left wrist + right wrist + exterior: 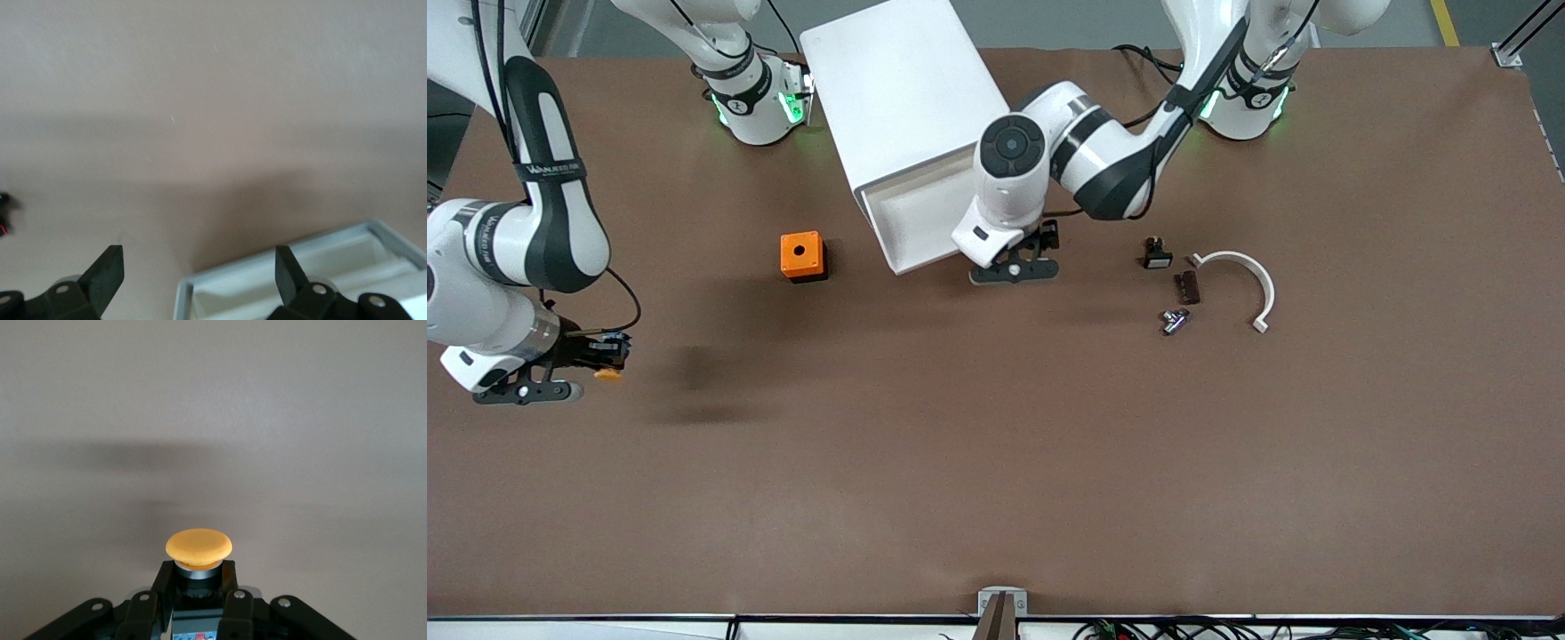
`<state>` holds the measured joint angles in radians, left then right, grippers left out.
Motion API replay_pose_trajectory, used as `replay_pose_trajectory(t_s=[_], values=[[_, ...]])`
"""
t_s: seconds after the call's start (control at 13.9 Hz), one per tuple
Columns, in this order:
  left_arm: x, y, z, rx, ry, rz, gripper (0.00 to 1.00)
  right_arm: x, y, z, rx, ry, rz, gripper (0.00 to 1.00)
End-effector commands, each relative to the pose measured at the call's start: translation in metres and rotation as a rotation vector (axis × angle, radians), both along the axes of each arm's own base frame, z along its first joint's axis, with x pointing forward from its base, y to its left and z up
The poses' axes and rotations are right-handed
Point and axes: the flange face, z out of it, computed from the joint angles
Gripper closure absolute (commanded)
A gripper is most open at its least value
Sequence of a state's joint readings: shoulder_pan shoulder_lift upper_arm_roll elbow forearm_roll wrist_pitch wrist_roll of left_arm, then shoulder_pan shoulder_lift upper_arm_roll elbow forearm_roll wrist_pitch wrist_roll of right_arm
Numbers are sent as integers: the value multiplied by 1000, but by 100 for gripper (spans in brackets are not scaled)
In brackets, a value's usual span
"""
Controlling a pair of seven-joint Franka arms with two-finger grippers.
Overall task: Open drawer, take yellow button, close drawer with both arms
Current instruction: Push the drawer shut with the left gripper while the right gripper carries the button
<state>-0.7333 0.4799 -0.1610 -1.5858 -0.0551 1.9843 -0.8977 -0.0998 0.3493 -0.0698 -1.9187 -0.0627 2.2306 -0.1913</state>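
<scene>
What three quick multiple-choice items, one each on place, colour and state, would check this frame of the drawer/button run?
1. Where is the button?
A. in the drawer
B. in the right end effector
C. on the orange cube

2. What colour is the button's cap?
A. orange
B. green
C. white

3. What state is the drawer in?
A. pushed shut
B. taken out of the cabinet
C. pulled open

Answers:
1 B: the right end effector, over the table at the right arm's end, is shut on the button's body.
2 A: the right wrist view shows a flat orange cap.
3 C: the drawer's tray sticks out of the cabinet, with the open left end effector at its front edge.
</scene>
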Motion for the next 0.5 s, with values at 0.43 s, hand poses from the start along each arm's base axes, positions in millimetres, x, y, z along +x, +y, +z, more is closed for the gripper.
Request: replay_pose_trajectory(t_s=[0.43], values=[[-97,-44,1,17,55,12,0,1,-32,-89,-32,-49,10,82]])
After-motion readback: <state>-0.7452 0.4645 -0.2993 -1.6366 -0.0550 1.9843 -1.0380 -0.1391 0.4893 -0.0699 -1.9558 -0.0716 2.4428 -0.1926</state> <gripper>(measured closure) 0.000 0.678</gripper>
